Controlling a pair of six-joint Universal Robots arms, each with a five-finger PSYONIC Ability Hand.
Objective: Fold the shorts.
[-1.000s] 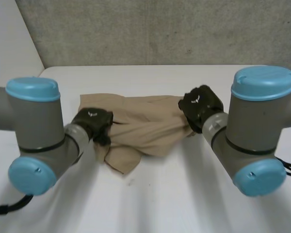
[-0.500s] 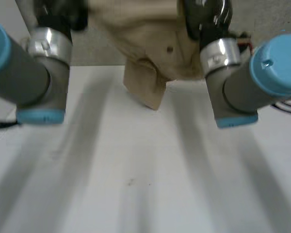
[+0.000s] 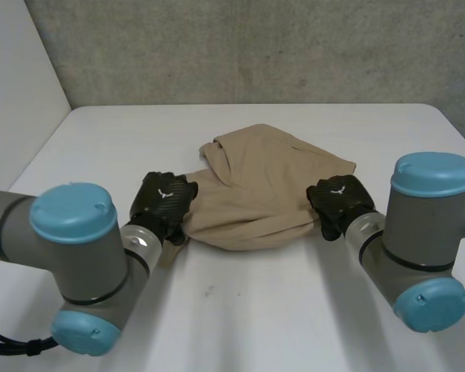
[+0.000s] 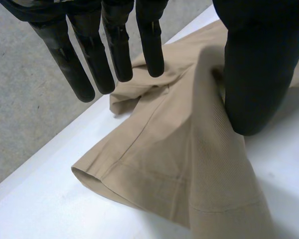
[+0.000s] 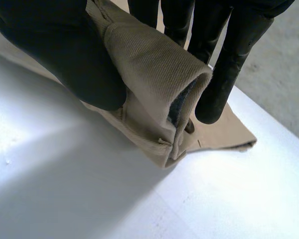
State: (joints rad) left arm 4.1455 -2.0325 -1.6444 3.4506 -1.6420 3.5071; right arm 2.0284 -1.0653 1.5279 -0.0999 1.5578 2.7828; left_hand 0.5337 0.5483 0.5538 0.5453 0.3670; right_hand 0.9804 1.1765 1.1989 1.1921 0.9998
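Around the middle of the white bench, left of centre, the left hand lies open, thumb resting on the left edge of the tan shorts, fingers straight. The right hand pinches a fold at their right edge. The shorts lie bunched mid-bench, between both hands.

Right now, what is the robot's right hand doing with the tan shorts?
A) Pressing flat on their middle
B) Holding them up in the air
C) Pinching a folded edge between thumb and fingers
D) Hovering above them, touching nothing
C: in the right wrist view the right hand has a folded edge of the shorts pinched between thumb and fingers, low over the table.
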